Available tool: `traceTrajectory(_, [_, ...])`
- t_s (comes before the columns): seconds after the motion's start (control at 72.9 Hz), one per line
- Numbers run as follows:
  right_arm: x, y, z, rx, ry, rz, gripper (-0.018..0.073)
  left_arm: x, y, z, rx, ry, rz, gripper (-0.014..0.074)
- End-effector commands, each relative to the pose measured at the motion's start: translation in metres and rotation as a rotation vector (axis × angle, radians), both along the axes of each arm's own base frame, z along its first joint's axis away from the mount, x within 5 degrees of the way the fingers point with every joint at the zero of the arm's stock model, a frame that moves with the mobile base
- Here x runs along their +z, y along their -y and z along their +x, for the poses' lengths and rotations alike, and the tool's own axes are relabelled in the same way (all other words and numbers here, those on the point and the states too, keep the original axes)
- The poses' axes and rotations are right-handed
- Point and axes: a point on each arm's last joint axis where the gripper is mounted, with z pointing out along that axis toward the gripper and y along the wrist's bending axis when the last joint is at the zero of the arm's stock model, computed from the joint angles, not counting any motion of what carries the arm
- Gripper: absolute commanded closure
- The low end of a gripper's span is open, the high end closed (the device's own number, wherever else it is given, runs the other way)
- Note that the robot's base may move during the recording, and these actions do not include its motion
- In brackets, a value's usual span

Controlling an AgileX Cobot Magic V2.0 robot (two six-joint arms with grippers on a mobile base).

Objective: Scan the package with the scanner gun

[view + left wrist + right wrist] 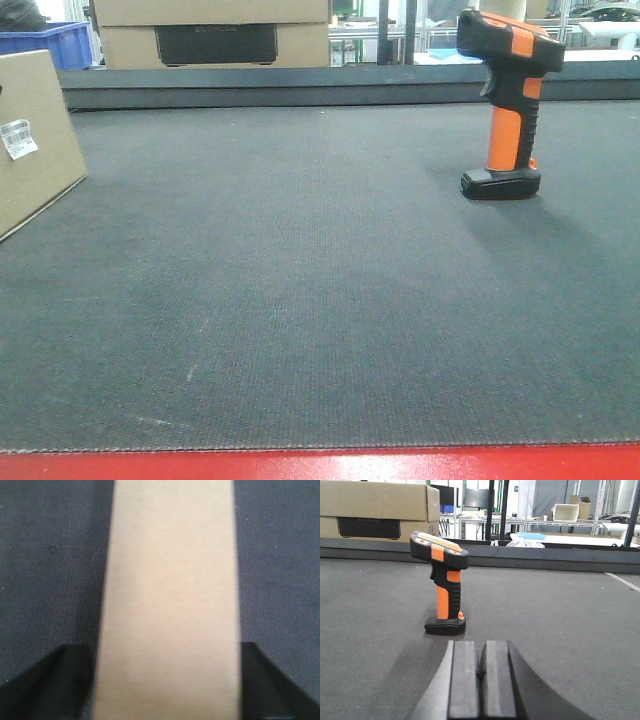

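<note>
Since the right gripper has its fingers pressed together with nothing between them, the step in hand looks like the pickup of the package, not the reach for the scanner gun. Doing that reach well means spreading the fingers first, then coming in level at the orange handle rather than the black head, and closing gently so that the gun does not tip off its flat base. The gun stands upright on the grey mat, near the far edge and toward the right, ahead of that gripper and a little to its left, apart from it. At the left edge of the mat sits the package, its white barcode label on the face turned toward the mat's middle. The left gripper hangs above the package, one dark finger on each side of the box, spread wide; the blur hides whether they press the cardboard or merely flank it. Whichever arm moves, the label should end up facing the gun's head, unshaded by a finger.
</note>
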Motion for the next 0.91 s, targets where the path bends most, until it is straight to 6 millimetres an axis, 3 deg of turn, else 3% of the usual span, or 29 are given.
traceTrajectory(0.0, [0.002, 0.000, 0.000, -0.002, 0.021, -0.009, 0.0727, 0.004, 0.005, 0.001, -0.012, 0.021, -0.005, 0.0298])
traceTrajectory(0.206, [0.002, 0.000, 0.000, -0.002, 0.021, -0.009, 0.0727, 0.013, 0.022, 0.005, -0.055, 0.045, -0.003, 0.0713])
traceTrajectory(0.357, [0.002, 0.000, 0.000, -0.002, 0.021, -0.009, 0.0727, 0.035, 0.043, 0.009, -0.100, 0.078, -0.022, 0.0708])
traceTrajectory(0.508, [0.002, 0.000, 0.000, -0.002, 0.021, -0.009, 0.0727, 0.055, 0.076, 0.010, -0.027, 0.102, -0.174, 0.0708])
traceTrajectory(0.892, [0.002, 0.000, 0.000, -0.002, 0.021, -0.009, 0.0727, 0.041, 0.155, 0.001, 0.014, 0.087, -0.384, 0.0708])
